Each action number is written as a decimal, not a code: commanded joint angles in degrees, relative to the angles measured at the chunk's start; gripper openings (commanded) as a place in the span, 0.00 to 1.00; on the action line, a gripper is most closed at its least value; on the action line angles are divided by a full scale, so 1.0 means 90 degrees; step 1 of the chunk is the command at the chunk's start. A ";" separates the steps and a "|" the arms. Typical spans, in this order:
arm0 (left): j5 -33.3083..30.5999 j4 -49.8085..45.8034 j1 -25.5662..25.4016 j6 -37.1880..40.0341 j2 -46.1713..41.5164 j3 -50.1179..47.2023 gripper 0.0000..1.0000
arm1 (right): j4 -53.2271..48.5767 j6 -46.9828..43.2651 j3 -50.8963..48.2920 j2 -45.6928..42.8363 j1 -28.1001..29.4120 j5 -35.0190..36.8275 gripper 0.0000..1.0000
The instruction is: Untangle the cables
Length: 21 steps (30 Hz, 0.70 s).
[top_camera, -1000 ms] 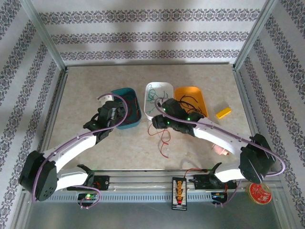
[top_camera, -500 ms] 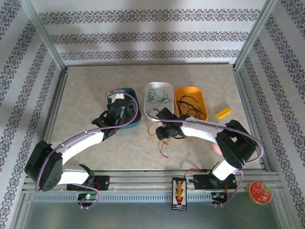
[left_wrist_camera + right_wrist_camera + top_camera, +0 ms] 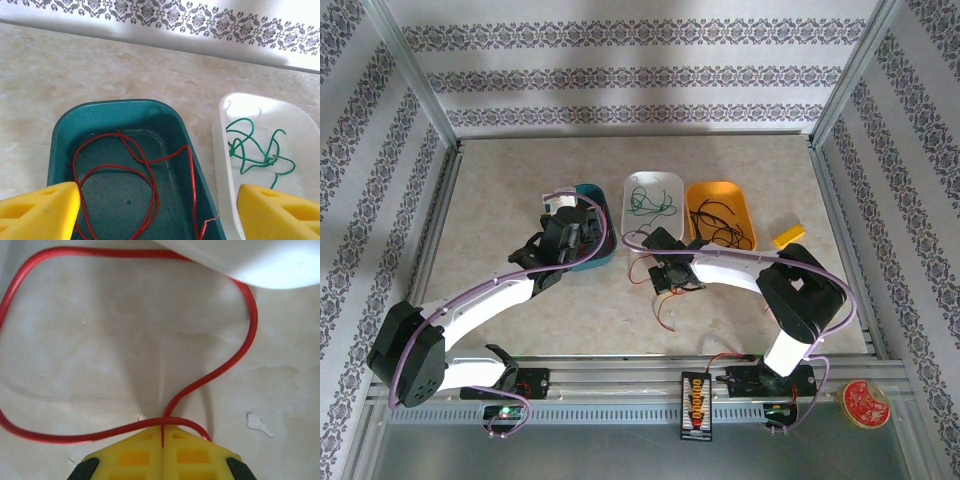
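**Beige tabletop, three trays, one red cable pinched**

Marbled beige table (image 3: pixel 490 190), hemmed by patterned wallpaper, carries a row of trays. The teal tray (image 3: pixel 602 258) comes first, the white tray (image 3: pixel 654 180) is at its 3 o'clock, and the orange tray (image 3: pixel 718 190) is at 3 o'clock of that. A yellow block (image 3: pixel 788 236) lies further out at 3 o'clock.

The cables are mostly sorted. A green cable (image 3: pixel 267 160) is curled in the white tray, black cables (image 3: pixel 720 232) lie in the orange tray, and a second red cable (image 3: pixel 145 161) loops inside the teal tray, one end hanging over the rim.

The loose red cable (image 3: pixel 110 250) lies on the table at 6 o'clock of the white tray, touching that tray's edge. The right gripper (image 3: pixel 162 440) is down on the surface with its yellow pads pressed together, and the loose red cable is nipped in the seam between them.

The left gripper (image 3: pixel 159 212) hovers over the teal tray, fingers spread wide and holding nothing.
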 commanded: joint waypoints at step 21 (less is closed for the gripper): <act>-0.2007 -0.0635 -0.0051 -0.0528 -0.0798 -0.0332 0.82 | 0.0420 -0.0410 0.1322 -0.1937 0.0178 -0.0578 0.00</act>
